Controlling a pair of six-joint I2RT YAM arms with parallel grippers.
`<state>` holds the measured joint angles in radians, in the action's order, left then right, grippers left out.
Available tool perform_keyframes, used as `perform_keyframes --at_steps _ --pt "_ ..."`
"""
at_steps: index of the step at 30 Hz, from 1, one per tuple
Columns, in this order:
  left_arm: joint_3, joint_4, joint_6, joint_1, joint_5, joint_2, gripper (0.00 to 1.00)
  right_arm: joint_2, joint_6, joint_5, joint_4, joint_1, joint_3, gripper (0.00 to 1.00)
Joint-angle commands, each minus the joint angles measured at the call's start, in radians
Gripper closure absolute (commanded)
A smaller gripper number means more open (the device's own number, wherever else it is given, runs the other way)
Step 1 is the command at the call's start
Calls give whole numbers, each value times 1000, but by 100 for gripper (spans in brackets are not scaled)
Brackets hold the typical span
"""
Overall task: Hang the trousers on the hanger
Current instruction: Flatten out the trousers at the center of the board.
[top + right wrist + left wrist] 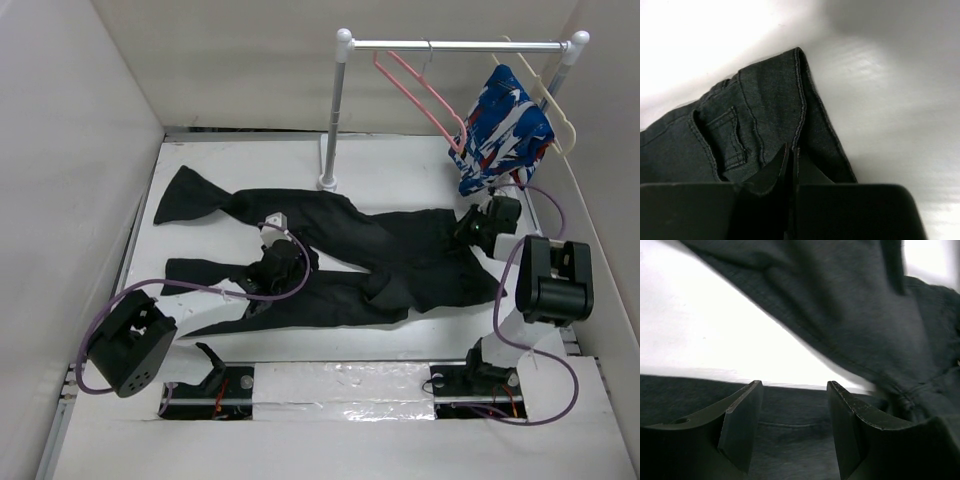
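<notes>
- My right claw [791, 150] was closed tight on the waistband of the trousers [400, 245].
- My left claw [795, 385] stood open over one leg.
- The trousers lay on the table [250, 165]; the hanger [425, 100] hung on the rail [450, 44].

trousers [840, 315]: blurred, cut off at upper right, left wrist view
right gripper [791, 149]: cloth pinched

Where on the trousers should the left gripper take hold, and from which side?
Probably the near leg's inner edge, at a low slant from the near left side. The trousers lie flat on the table, so only an edge offers a pinch; that edge runs just ahead of the open left gripper. The right gripper is shut on the waist end.
</notes>
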<state>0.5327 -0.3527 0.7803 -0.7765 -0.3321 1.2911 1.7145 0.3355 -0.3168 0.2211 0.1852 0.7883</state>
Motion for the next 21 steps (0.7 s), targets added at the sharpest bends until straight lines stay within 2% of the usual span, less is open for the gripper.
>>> perform_keyframes --at_steps 1,4,8,10,12,14,16,19,21 --pt "-34 -83 8 11 -29 -29 49 -172 39 -10 109 42 -110 100" --pt "-39 -95 5 49 1 -21 49 -324 30 143 8 78 -162 100" --pt "-57 -120 7 71 19 -13 49 -586 13 270 -106 192 -222 100" --pt "-66 -130 13 94 24 -9 49 -642 11 370 -134 201 -251 100" --pt "-73 -129 19 106 36 -9 49 -680 23 403 -143 201 -258 100" --pt "-79 -123 27 137 42 -22 49 -678 30 381 -132 201 -248 79" --pt "-95 -121 45 170 48 -38 47 -649 28 326 -143 201 -224 44" --pt "-129 -132 86 273 79 -75 47 -664 5 228 -169 182 -195 31" --pt "-160 -135 108 356 99 -114 47 -710 -16 186 -158 148 -227 30"
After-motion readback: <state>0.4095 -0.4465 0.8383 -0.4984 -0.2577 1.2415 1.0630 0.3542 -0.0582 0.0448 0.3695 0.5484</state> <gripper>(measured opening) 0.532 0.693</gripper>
